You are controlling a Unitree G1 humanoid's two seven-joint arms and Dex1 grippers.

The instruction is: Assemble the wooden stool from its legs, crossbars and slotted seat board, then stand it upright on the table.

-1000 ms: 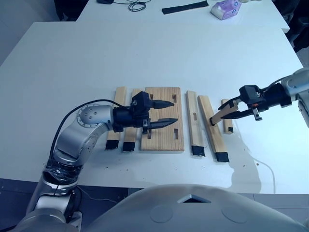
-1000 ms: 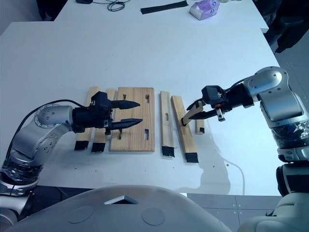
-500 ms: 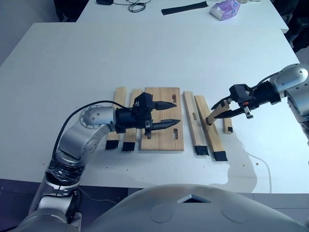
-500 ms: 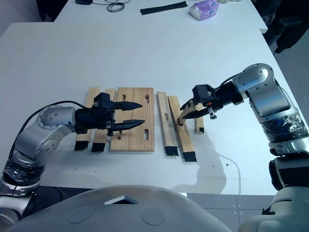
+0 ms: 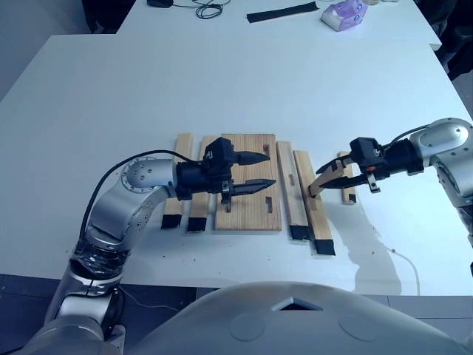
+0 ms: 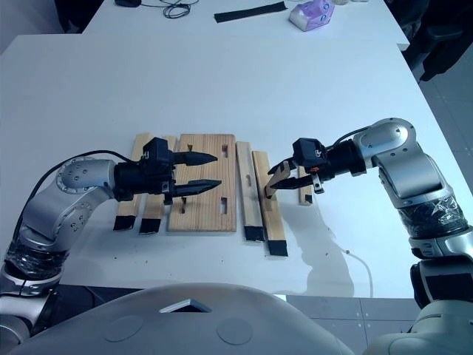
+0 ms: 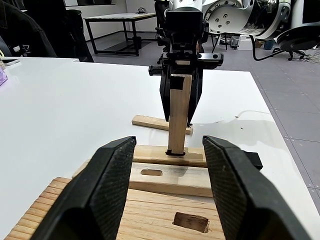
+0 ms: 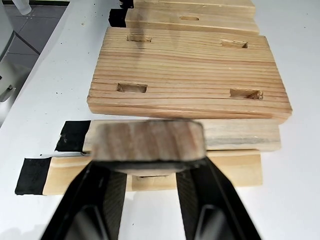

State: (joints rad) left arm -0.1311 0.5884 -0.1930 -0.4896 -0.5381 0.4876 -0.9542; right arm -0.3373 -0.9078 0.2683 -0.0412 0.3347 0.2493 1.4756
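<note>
While gripping the tilted crossbar [image 7: 179, 117] in right end effector [image 5: 331, 176], press tip into leg [image 5: 318, 229] lying crosswise just beneath; left end effector [image 5: 270, 170] open, farther.

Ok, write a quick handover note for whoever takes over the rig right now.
Left end effector open, hovering over the flat seat board.
Right end effector shut on a crossbar, tilted, lower end at the outer right leg.
Two legs lie left of the board, two right, plus a second crossbar.
Done: one crossbar's tip in the outer right leg's slot.
Left: join legs and crossbars, fit the board, stand the stool up.
</note>
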